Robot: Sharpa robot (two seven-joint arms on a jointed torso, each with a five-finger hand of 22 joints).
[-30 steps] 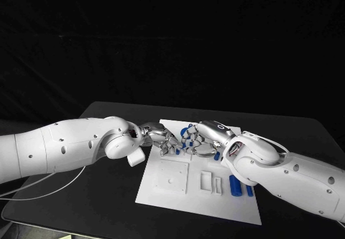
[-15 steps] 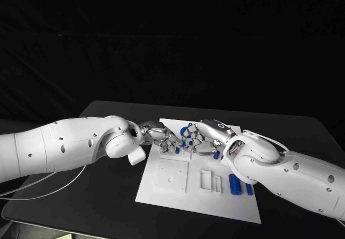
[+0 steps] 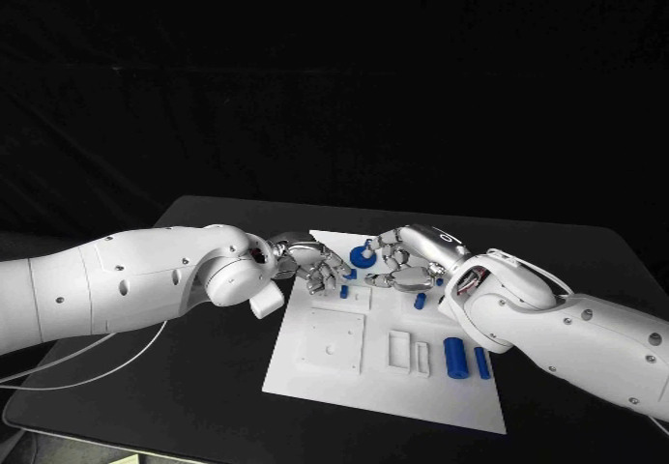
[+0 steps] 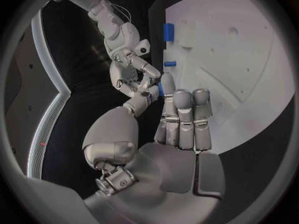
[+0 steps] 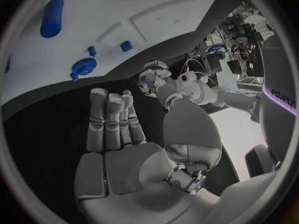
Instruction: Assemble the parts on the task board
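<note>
Right hand (image 3: pixel 404 259) is at your round blue part (image 3: pixel 363 257); left hand (image 3: pixel 318 268), fingers together, could knock it loose.

Task board (image 3: pixel 349 387) lies at the worktop (image 3: pixel 209 387) centre. Both hands, left hand (image 3: pixel 309 265) and right hand (image 3: pixel 404 261), hang over its far edge. Two cylindrical parts (image 3: pixel 456 356) lie side by side near the board's right edge.
</note>
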